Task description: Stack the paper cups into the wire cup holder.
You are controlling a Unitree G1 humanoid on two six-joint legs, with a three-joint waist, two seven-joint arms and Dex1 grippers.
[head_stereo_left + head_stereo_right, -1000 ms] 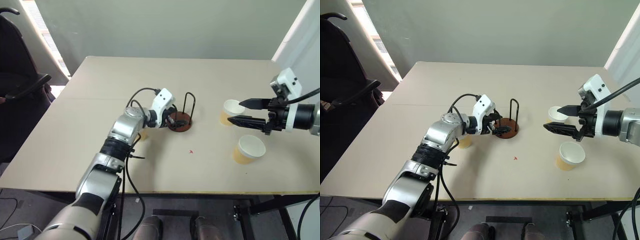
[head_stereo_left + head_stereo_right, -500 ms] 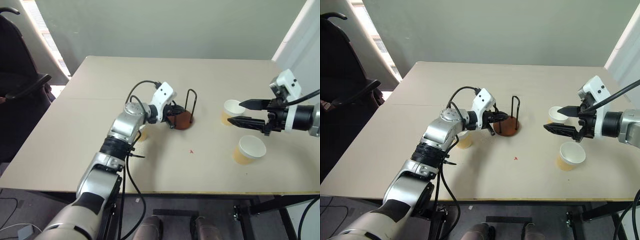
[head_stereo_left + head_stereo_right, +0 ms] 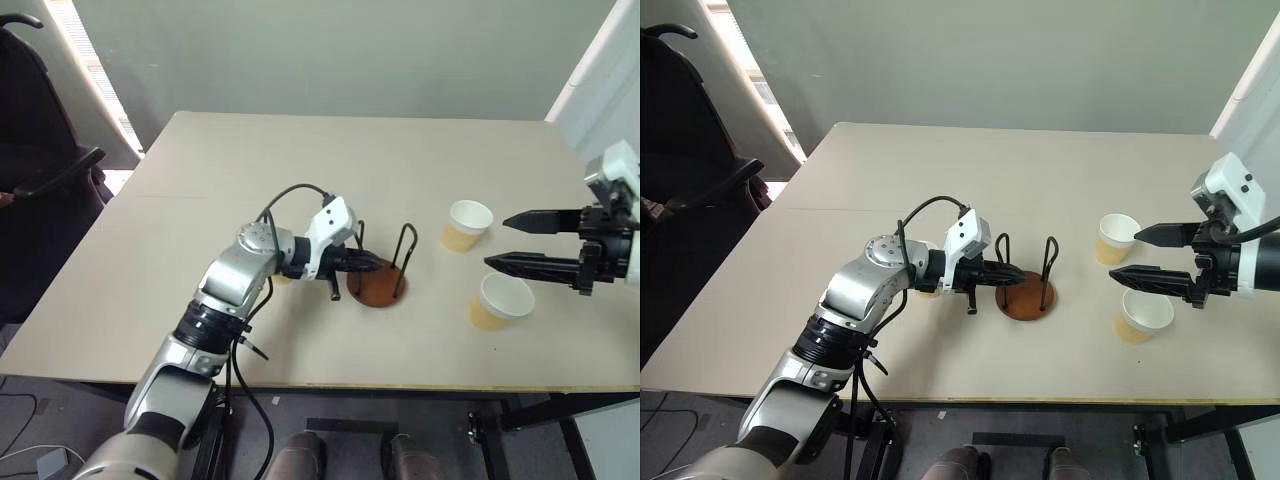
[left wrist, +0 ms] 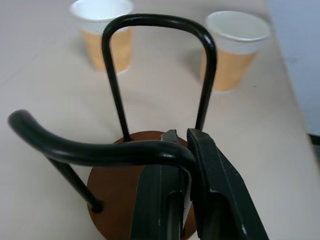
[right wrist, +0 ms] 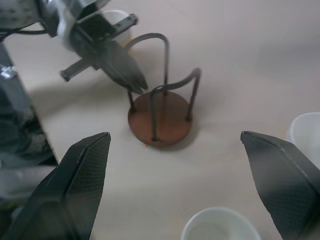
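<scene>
So the big beige table [image 3: 890,160] is taking up most of the scene, and honestly the job is looking barely begun: nothing is sitting in the wire cup holder [image 3: 1026,293] yet, its brown base is bare. The holder is standing upright roughly mid-table, near the front edge. The left gripper [image 3: 1008,272] is pinching the top of one of its black wire loops, fingers clamped tight on the wire. Over on the right side, the right gripper [image 3: 1148,253] is hovering with its jaws spread wide, gripping nothing, between two of the paper cups: the far cup [image 3: 1116,237] and the near cup [image 3: 1143,314], both upright on the table. A third cup [image 3: 930,288] is peeking out behind the left arm. All three are waiting to be stacked, I'd say.
</scene>
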